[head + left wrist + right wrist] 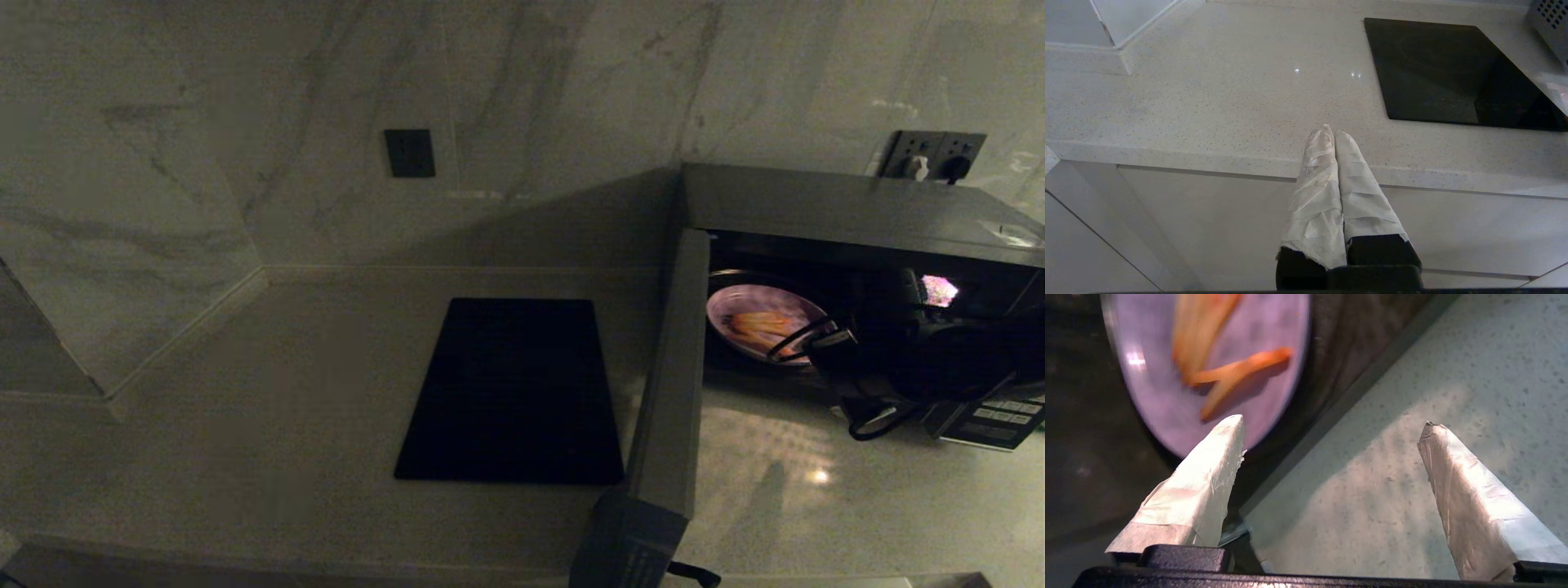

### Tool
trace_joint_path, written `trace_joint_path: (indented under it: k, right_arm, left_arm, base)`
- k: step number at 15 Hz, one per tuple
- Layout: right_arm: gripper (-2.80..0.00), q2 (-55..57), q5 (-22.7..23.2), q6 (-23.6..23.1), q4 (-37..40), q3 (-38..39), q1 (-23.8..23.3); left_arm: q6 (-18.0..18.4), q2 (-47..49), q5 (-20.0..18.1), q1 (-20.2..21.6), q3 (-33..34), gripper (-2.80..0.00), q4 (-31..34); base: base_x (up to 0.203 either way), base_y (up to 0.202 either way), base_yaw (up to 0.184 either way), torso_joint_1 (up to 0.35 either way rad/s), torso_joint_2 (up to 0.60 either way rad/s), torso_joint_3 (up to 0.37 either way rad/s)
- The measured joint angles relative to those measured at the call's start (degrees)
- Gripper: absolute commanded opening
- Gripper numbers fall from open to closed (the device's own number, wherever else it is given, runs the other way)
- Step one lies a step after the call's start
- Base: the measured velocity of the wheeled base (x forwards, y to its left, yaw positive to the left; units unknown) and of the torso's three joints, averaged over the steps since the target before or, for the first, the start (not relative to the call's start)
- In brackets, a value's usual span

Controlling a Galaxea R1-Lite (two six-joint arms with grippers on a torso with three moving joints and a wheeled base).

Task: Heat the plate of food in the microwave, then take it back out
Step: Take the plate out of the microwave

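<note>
The microwave [849, 204] stands at the right of the counter with its door [673, 376] swung wide open toward me. The plate of food [763, 322] sits inside it, a lilac plate [1274, 388] with orange strips on it. My right arm [922, 359] reaches to the oven's opening. In the right wrist view my right gripper [1331, 424] is open and empty just in front of the plate. One taped finger [1208, 490] is by the plate's near rim, the other is over the counter. My left gripper [1334, 132] is shut and empty, parked low before the counter's front edge.
A flat black slab [510, 392] lies on the pale stone counter [245, 408], left of the open door. The microwave's keypad [1000, 412] shows below my right arm. Wall sockets [935, 155] sit behind the oven. A marble side wall [106, 245] closes the counter's far left.
</note>
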Motion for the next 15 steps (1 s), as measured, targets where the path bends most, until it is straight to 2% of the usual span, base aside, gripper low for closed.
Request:
trace_joint_path:
  k: [3, 10, 15]
  right_arm:
    - [0.00, 1.22, 0.02, 1.68, -0.05, -1.45, 0.19]
    - [0.00, 3.75, -0.14, 2.37, 0.22, -7.30, 0.41]
    - [0.00, 5.68, -3.31, 2.37, 2.65, -10.07, 0.74]
  left_arm:
    - [0.02, 0.00, 0.00, 0.00, 0.00, -2.80, 0.00]
    - [-0.01, 0.00, 0.00, 0.00, 0.00, -2.80, 0.00]
    - [0.00, 0.00, 0.00, 0.00, 0.00, -2.80, 0.00]
  base:
    - [0.000, 0.000, 0.000, 0.000, 0.00, 0.000]
    - [0.000, 0.000, 0.000, 0.000, 0.00, 0.000]
    - [0.000, 0.000, 0.000, 0.000, 0.00, 0.000]
